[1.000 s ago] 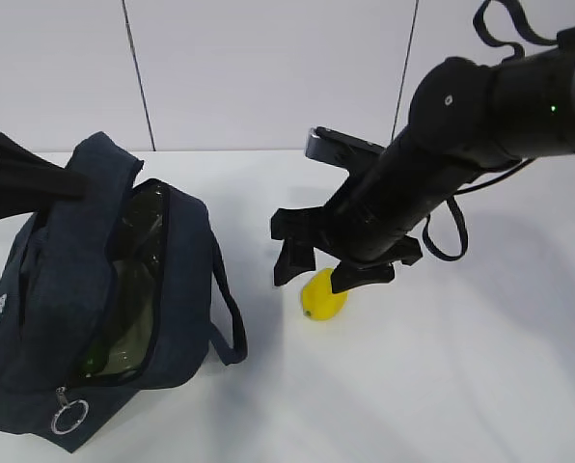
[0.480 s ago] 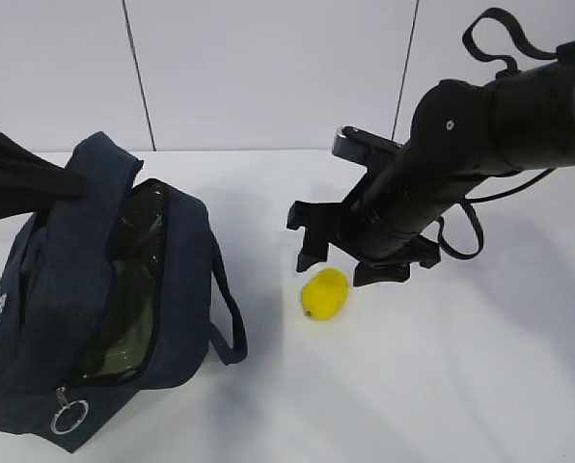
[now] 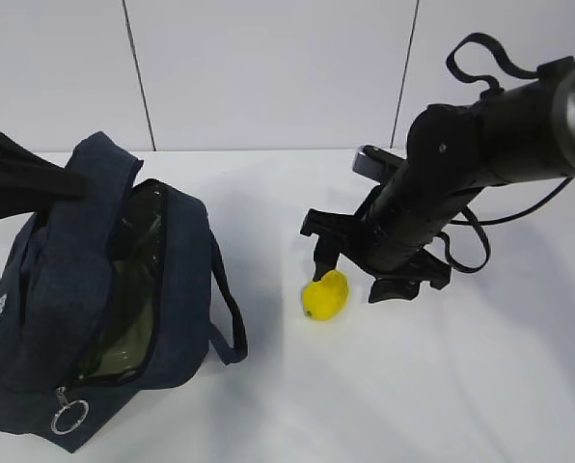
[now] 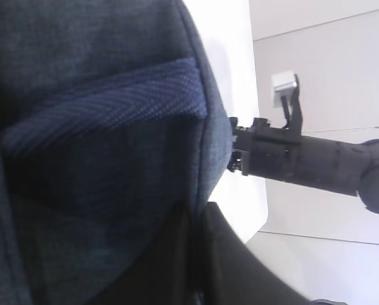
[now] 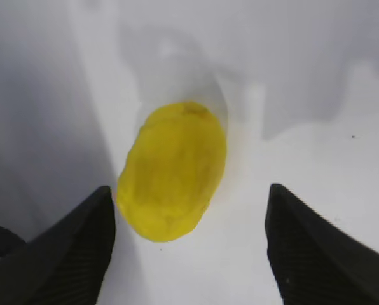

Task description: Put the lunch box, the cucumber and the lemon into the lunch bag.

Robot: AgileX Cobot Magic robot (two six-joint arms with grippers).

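The dark navy lunch bag (image 3: 46,289) stands at the left with its top zip open; in the left wrist view its fabric (image 4: 100,140) fills the left and middle of the frame. Inside the opening I see the clear shiny lunch box (image 3: 133,280) with a greenish tint; I cannot make out the cucumber on its own. My left gripper (image 3: 66,181) is shut on the bag's upper edge (image 4: 196,267). The yellow lemon (image 3: 324,294) lies on the white table right of the bag. My right gripper (image 3: 363,268) is open low over it. In the right wrist view the lemon (image 5: 173,171) lies between the fingers, close to the left one; the gripper (image 5: 189,222) is empty.
The bag's loop handle (image 3: 228,318) hangs toward the lemon, and a metal ring zip pull (image 3: 68,417) is at the front corner. A white wall (image 3: 268,68) stands behind the table. The right arm (image 4: 304,162) shows past the bag in the left wrist view.
My right gripper has shifted to the right and come down a little, so the lemon now sits by its left finger. The lemon, the bag and my left gripper have not moved.
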